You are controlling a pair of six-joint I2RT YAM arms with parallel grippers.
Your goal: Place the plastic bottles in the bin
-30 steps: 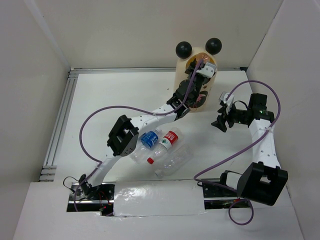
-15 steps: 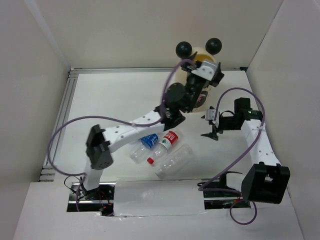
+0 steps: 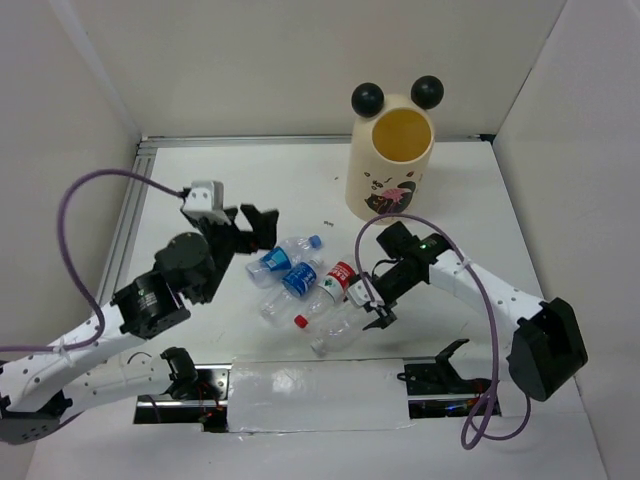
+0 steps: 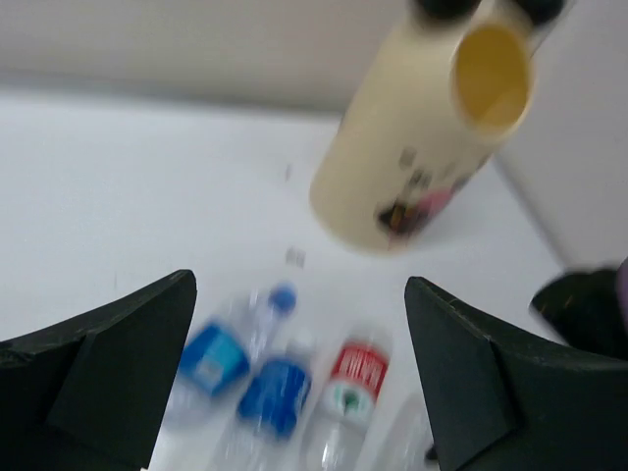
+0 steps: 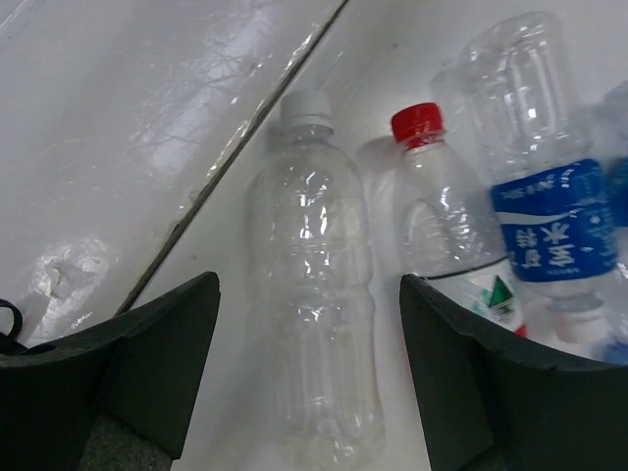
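Observation:
Four plastic bottles lie side by side on the white table [image 3: 200,180]: a blue-capped one [image 3: 283,255], a blue-labelled one [image 3: 297,282], a red-labelled one [image 3: 338,280] and a clear unlabelled one [image 3: 345,327]. The cream bin [image 3: 390,165] stands upright at the back, its yellow inside in view. My left gripper [image 3: 255,235] hangs open just left of the bottles, holding nothing. The left wrist view shows the bin [image 4: 412,147] and the bottles, blurred. My right gripper [image 5: 309,373] is open, its fingers [image 5: 147,363] on either side of the clear bottle [image 5: 314,285], apart from it.
An aluminium rail [image 3: 125,230] runs along the table's left edge. White walls close in the left, back and right sides. A purple cable [image 3: 75,240] loops from the left arm. Foil tape [image 3: 315,395] covers the near edge between the arm bases.
My left gripper opened at the bin's mouth, then swung back left to beside the bottles. My right arm came in from the right and lowered its open jaws over the clear bottle.

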